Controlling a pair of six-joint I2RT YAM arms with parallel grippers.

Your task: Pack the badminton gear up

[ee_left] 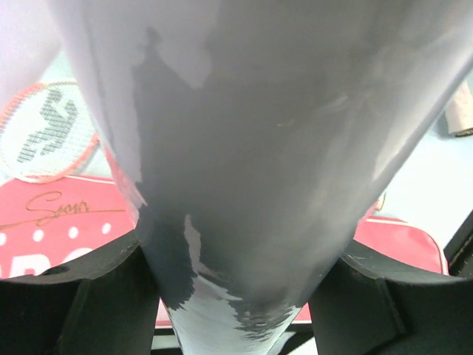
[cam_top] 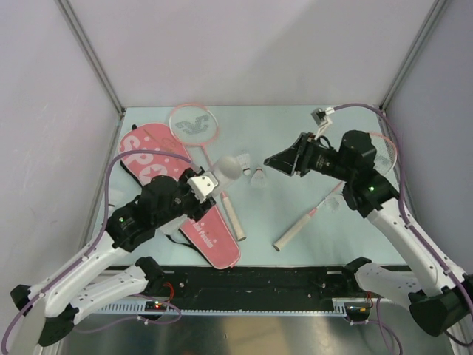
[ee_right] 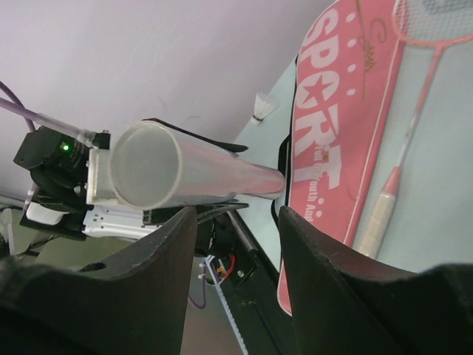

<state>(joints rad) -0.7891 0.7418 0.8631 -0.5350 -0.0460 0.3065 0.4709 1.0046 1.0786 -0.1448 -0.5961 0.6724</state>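
My left gripper [cam_top: 209, 182] is shut on the long white tube [cam_top: 228, 169], which is lifted above the pink "SPORT" bag [cam_top: 151, 159]. In the left wrist view the tube [ee_left: 251, 148] fills the gap between the black fingers [ee_left: 66, 296]. My right gripper [cam_top: 270, 160] is open and empty, and faces the tube's free end. That round end [ee_right: 144, 166] shows just above my right fingertips [ee_right: 177, 229]. One pink-rimmed racket [cam_top: 194, 122] lies beside the bag. A second racket [cam_top: 304, 224] lies partly under my right arm. Two white shuttlecocks [cam_top: 259, 177] lie between the grippers.
The bag [ee_right: 332, 148] lies flat along the left of the table, its black strap by the near edge. The table's metal frame posts [cam_top: 89, 52] rise at the back corners. The black base rail [cam_top: 259, 277] runs along the front edge.
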